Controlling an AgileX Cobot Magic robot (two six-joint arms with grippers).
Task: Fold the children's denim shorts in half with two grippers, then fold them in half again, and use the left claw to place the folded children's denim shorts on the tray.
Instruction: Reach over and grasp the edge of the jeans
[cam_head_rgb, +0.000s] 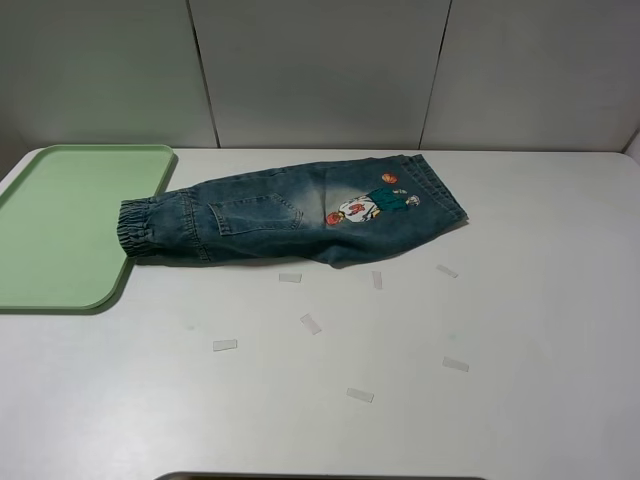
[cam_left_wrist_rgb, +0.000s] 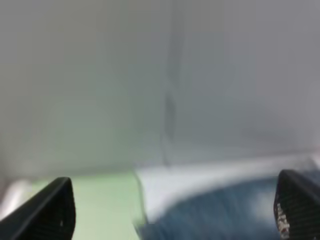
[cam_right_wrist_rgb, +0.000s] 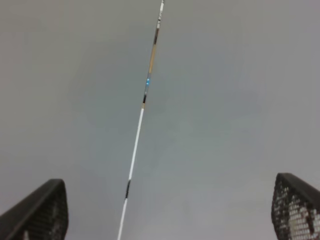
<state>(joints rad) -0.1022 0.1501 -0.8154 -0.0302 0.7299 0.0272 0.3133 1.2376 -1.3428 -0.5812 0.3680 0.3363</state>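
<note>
Ahead of your left gripper (cam_left_wrist_rgb: 172, 207), the shorts (cam_head_rgb: 290, 215) lie on the table (cam_head_rgb: 520, 320), one end overlapping the tray (cam_head_rgb: 70, 220); your right gripper (cam_right_wrist_rgb: 167, 210) faces the wall (cam_right_wrist_rgb: 225, 100).

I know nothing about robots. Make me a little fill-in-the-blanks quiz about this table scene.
The denim shorts lie on a white ___.
The tray is pale ___.
The left tool and the right tool both stand ___.
Missing words: table; green; open.

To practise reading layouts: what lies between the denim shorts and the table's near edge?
Only several small pale strips, scattered on the white table; the exterior high view shows this.
</note>
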